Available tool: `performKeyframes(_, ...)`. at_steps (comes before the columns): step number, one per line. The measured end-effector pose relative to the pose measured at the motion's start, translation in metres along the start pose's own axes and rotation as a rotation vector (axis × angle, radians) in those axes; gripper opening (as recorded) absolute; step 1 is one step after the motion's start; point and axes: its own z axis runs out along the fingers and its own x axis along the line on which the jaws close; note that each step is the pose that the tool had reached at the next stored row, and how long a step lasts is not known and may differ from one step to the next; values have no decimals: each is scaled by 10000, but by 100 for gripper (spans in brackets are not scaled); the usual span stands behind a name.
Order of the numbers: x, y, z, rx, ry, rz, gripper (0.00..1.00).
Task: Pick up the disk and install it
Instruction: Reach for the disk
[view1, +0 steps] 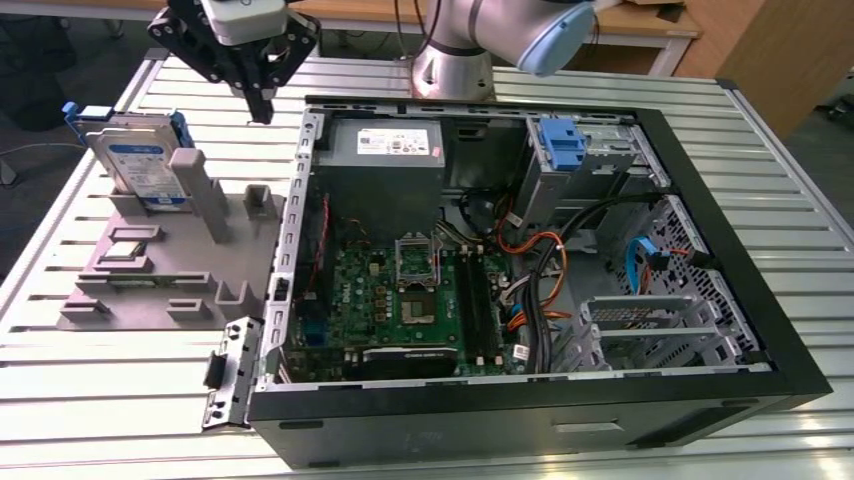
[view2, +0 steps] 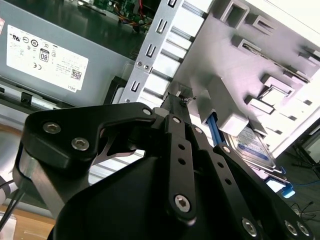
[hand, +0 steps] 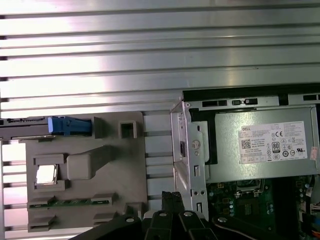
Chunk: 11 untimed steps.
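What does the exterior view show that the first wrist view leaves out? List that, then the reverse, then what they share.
Exterior view: the disk's labelled face, standing upright in the grey fixture; the drive cage with a blue bracket; orange cables; the arm's base.
First wrist view: a straight-down look, with the disk edge-on and a green strip lying in a fixture slot.
Both: the gripper, shut and empty, above the table between fixture and case; the power supply; the motherboard.
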Motion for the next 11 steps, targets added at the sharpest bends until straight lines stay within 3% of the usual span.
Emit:
performKeyframes(5,65,-5,0,0,-2,-1,11)
performKeyframes(11,91,-7,0,-1,-2,-2,11)
